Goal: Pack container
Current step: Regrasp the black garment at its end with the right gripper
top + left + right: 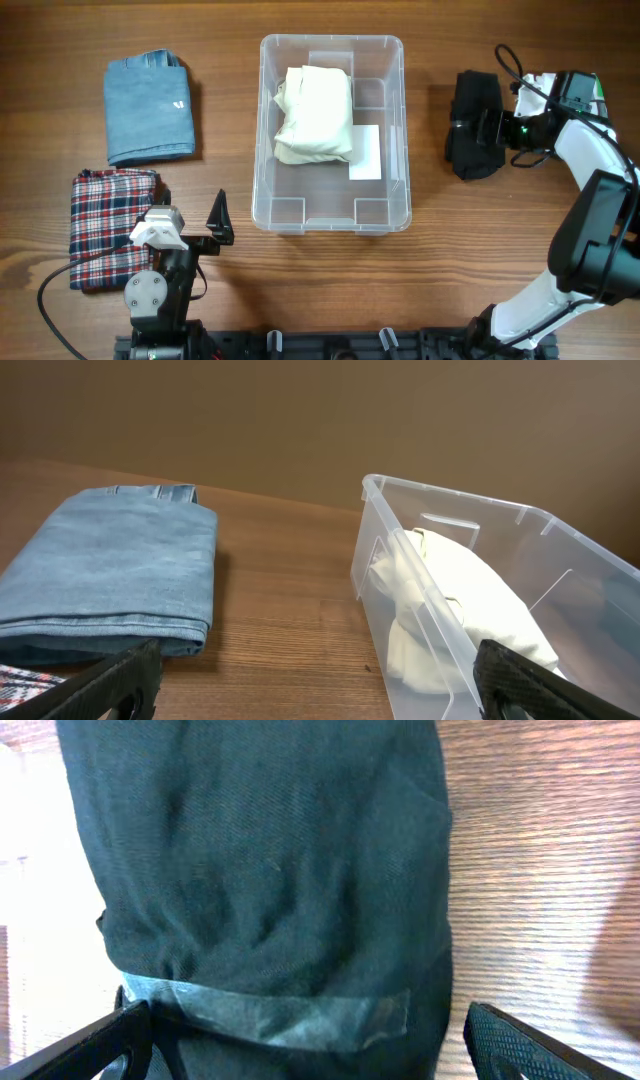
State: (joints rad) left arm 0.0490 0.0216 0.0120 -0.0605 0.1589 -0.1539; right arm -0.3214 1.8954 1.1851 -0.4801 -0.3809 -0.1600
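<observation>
Container (332,39); right gripper (315,1038) wide astride black cloth (270,850)

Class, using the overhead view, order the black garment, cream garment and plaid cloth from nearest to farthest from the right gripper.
1. Black garment, at the right gripper, table's right side.
2. Cream garment, inside the container, centre.
3. Plaid cloth, far left.

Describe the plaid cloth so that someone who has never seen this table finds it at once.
Find the clear container in the middle of the table; two folded cloths lie to its left. The plaid cloth is the one lower in the overhead view, below the blue denim. It alone is checked in red, white and navy, while its neighbour is plain.
</observation>
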